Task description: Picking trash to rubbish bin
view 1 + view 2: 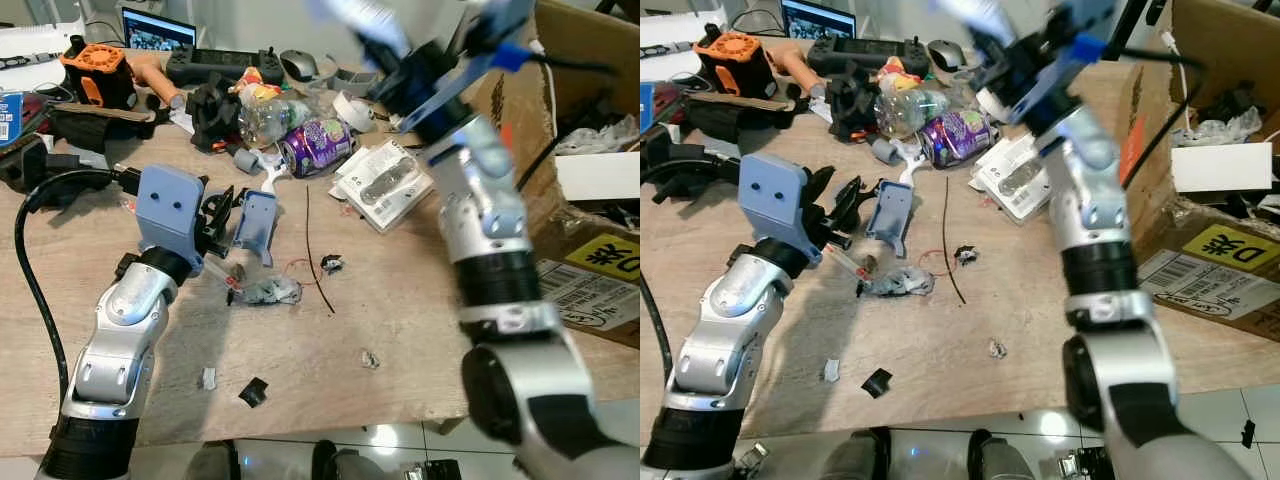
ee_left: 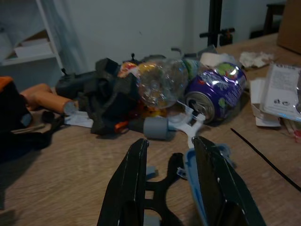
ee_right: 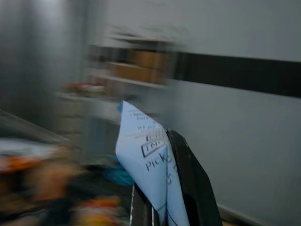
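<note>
Your right gripper [image 3: 162, 197] is raised above the counter's [image 1: 400, 300] far edge, clenched on a pale-blue printed paper [image 3: 146, 155], evidently bin-bound, while your left gripper [image 2: 171, 188] hovers open over the left-middle of the table.

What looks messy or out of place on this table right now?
Plenty: the wooden table is littered. A purple can lies on its side beside a clear plastic bottle, with torn scraps and a loose black wire nearer the edge. The right tool is raised, pinching a pale blue printed paper.
</note>
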### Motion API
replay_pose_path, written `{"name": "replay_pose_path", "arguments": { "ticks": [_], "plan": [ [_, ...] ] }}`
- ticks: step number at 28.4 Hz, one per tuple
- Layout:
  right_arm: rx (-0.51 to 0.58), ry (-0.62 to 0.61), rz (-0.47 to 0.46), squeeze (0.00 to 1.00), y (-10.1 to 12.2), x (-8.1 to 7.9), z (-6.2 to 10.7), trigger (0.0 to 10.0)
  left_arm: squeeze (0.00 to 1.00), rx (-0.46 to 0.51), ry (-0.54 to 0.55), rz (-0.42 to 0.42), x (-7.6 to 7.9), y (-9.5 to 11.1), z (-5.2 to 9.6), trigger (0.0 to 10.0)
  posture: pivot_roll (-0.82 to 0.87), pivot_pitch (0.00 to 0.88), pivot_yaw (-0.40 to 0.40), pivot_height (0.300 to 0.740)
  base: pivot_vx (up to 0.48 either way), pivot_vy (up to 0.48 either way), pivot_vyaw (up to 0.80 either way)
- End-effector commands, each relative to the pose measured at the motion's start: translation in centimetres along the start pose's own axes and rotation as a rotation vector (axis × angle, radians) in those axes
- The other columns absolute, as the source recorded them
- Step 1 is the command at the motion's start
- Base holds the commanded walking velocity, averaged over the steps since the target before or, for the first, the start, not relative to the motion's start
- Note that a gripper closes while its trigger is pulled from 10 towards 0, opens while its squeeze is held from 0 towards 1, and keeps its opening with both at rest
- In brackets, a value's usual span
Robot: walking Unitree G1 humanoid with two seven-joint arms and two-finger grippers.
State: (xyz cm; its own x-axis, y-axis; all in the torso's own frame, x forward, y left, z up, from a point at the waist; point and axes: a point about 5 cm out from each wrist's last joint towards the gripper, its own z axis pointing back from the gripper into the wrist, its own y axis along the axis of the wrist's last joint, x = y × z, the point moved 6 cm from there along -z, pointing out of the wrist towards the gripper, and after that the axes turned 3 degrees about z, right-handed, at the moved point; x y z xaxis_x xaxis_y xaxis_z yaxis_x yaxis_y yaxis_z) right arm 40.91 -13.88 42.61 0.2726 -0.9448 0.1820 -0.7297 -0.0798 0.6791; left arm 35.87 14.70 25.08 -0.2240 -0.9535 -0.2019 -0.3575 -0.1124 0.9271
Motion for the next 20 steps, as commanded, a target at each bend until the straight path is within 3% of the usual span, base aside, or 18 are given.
{"name": "replay_pose_path", "arguments": {
  "ticks": [1, 2, 3, 4, 5, 6, 7, 8, 9, 10, 12, 14, 16, 17, 20],
  "plan": [
    [-0.061, -0.213, 0.051, 0.0, -0.8, 4.8, 1.3, 10.0, 0.0, -0.016, -0.011, 0.007, 0.5, -0.8, 0.0, 10.0, 0.04, 0.209, -0.093, 0.74, 0.0, 0.0, 0.0],
    [-0.061, -0.213, 0.051, 0.0, -0.8, 4.8, 1.3, 10.0, 0.0, -0.016, -0.011, 0.007, 0.5, -0.8, 0.0, 10.0, 0.04, 0.209, -0.093, 0.74, 0.0, 0.0, 0.0],
    [-0.104, -0.335, 0.093, 0.0, -1.0, 8.1, 2.6, 10.0, 0.0, -0.013, -0.012, 0.011, 0.6, -0.7, -0.1, 10.0, 0.03, 0.206, -0.093, 0.74, 0.0, 0.0, 0.0],
    [-0.104, -0.335, 0.093, 0.0, -1.0, 8.1, 2.6, 10.0, 0.0, -0.013, -0.012, 0.011, 0.6, -0.7, -0.1, 10.0, 0.03, 0.206, -0.093, 0.74, 0.0, 0.0, 0.0],
    [-0.139, -0.432, 0.142, 0.0, -0.8, 10.9, 4.1, 10.0, 0.0, -0.013, -0.015, 0.012, 0.7, -0.8, -0.1, 10.0, 0.03, 0.19, -0.092, 0.74, 0.0, 0.0, 0.0],
    [-0.16, -0.495, 0.182, 0.0, -0.5, 12.6, 5.2, 10.0, 0.0, -0.013, -0.017, 0.012, 0.7, -0.9, -0.1, 10.0, 0.03, 0.195, -0.092, 0.74, 0.0, 0.0, 0.0],
    [-0.176, -0.558, 0.2, 0.0, -0.3, 14.3, 6.3, 10.0, 0.0, -0.015, -0.018, 0.012, 0.7, -1.0, -0.1, 10.0, 0.03, 0.21, -0.094, 0.74, 0.0, 0.0, 0.0],
    [-0.176, -0.558, 0.2, 0.0, -0.3, 14.3, 6.3, 10.0, 0.0, -0.015, -0.018, 0.012, 0.7, -1.0, -0.1, 10.0, 0.03, 0.21, -0.094, 0.74, 0.0, 0.0, 0.0],
    [-0.192, -0.672, 0.209, 0.0, -0.1, 16.8, 8.3, 10.0, 0.0, -0.019, -0.028, 0.018, 1.0, -1.2, 0.0, 10.0, 0.02, 0.205, -0.089, 0.74, 0.0, 0.0, 0.0],
    [-0.192, -0.672, 0.209, 0.0, -0.1, 16.8, 8.3, 10.0, 0.0, -0.019, -0.028, 0.018, 1.0, -1.2, 0.0, 10.0, 0.02, 0.205, -0.089, 0.74, 0.0, 0.0, 0.0],
    [-0.202, -0.772, 0.242, 0.0, 0.4, 19.0, 10.4, 10.0, 0.0, -0.021, -0.049, 0.021, 1.4, -1.3, 0.0, 10.0, 0.03, 0.191, -0.085, 0.74, 0.0, 0.0, 0.0],
    [-0.215, -0.82, 0.257, 0.0, 0.4, 20.1, 11.5, 10.0, 0.0, -0.023, -0.056, 0.018, 1.6, -1.3, -0.1, 10.0, 0.03, 0.219, -0.084, 0.74, 0.0, 0.0, 0.0],
    [-0.221, -0.835, 0.255, 0.0, 0.3, 20.4, 11.8, 10.0, 0.0, -0.025, -0.057, 0.016, 1.6, -1.4, -0.2, 10.0, 0.03, 0.219, -0.084, 0.74, 0.0, 0.0, 0.0],
    [-0.224, -0.864, 0.247, 0.94, 0.3, 21.0, 12.8, 10.0, 0.0, -0.027, -0.069, 0.018, 1.8, -1.4, -0.2, 10.0, 0.02, 0.204, -0.075, 0.74, 0.0, 0.0, 0.0],
    [-0.224, -0.875, 0.252, 0.94, 0.4, 21.1, 13.0, 10.0, 0.0, -0.027, -0.077, 0.017, 1.9, -1.5, -0.3, 10.0, 0.02, 0.192, -0.074, 0.74, 0.0, 0.0, 0.0]
  ]
}}
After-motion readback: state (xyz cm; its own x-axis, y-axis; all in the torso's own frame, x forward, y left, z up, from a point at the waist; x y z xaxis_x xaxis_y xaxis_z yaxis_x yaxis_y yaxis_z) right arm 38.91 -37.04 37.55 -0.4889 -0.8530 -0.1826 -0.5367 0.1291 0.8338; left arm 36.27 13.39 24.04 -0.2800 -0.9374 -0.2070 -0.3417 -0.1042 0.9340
